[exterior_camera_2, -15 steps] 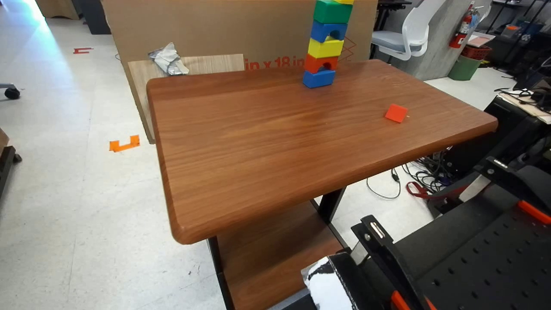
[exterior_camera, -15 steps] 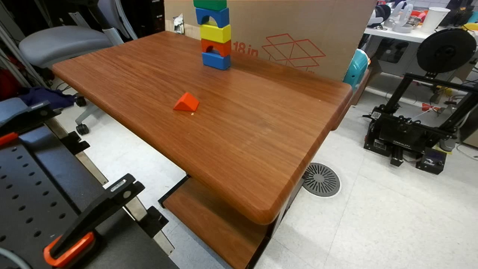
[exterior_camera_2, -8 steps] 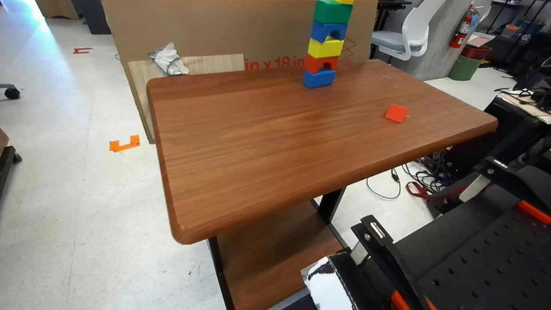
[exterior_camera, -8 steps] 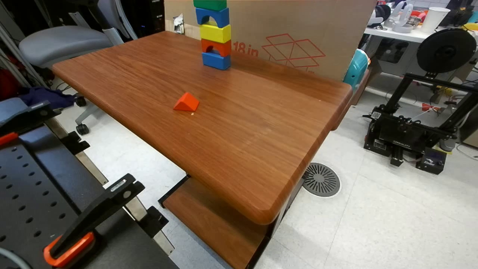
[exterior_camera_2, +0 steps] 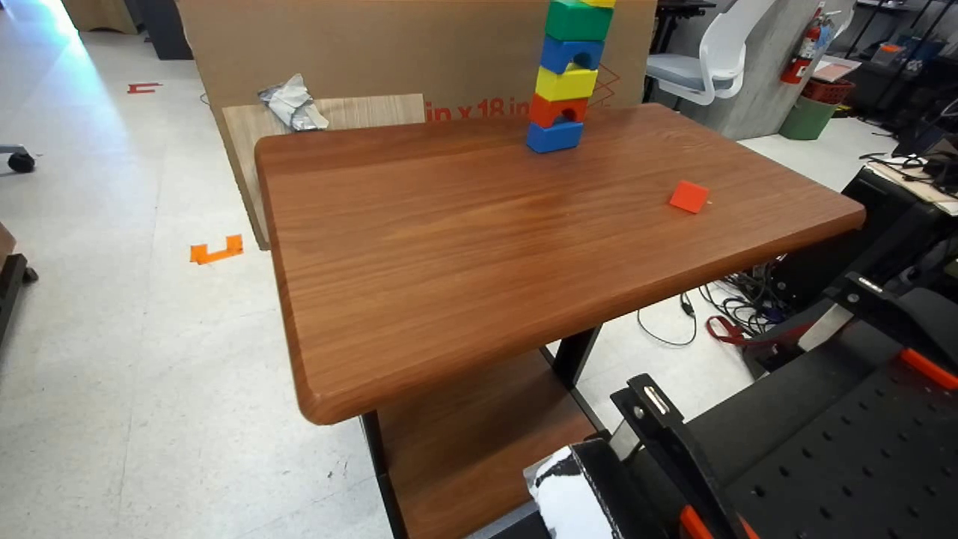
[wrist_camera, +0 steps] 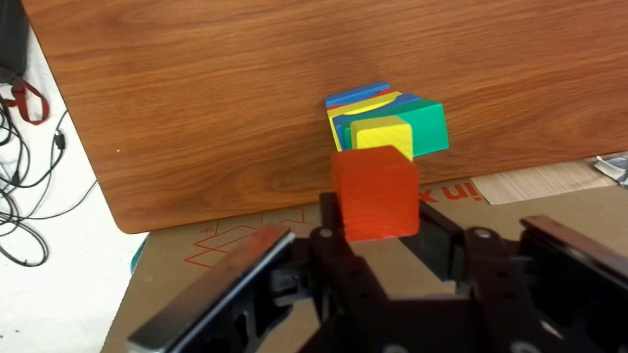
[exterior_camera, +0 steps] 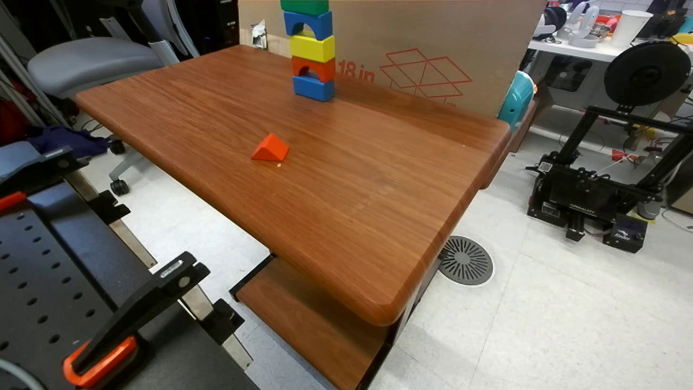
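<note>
Pincer (wrist_camera: pixel 381 215) clamped on red block (wrist_camera: pixel 375 191); multicoloured tower (exterior_camera_2: pixel 566 86) stacked beneath pincer, can't tell whether block rests on it; orange wedge (exterior_camera: pixel 269 148) not stacked, on tabletop (exterior_camera: pixel 352 184), lower and well aside of pincer

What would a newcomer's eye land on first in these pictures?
The tall tower of coloured blocks, near the edge of the table before the cardboard in both exterior views. In the wrist view, a red block sits between the fingers of the gripper, partly covering the tower. A lone orange wedge lies apart on the table.
</note>
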Robot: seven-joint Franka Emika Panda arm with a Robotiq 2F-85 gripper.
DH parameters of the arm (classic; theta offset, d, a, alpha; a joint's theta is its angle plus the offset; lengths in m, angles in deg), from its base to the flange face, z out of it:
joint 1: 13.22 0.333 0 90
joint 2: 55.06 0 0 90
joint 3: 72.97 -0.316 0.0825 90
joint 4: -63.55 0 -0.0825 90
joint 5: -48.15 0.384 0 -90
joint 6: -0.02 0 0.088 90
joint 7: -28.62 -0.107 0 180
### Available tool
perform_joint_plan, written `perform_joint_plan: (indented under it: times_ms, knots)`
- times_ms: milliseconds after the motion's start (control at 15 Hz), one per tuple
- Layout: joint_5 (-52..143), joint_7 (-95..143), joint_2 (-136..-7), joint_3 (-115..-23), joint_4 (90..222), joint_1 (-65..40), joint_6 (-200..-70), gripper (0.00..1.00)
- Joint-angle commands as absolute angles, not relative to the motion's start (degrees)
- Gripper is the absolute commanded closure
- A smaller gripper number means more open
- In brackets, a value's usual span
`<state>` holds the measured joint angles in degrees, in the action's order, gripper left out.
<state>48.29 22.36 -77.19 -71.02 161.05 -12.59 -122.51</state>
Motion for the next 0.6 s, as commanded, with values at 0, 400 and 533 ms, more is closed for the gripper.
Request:
perform_joint_plan:
  times_ms: [0,400,533]
  knots:
    - [47.55,22.71,-79.43,-71.26,157.85,-12.52,-120.5,0.89]
    - [46.86,22.54,-80.53,-71.46,157.52,-11.71,-120.68,0.89]
    - [46.6,22.4,-80.69,-71.42,157.54,-11.36,-120.66,0.89]
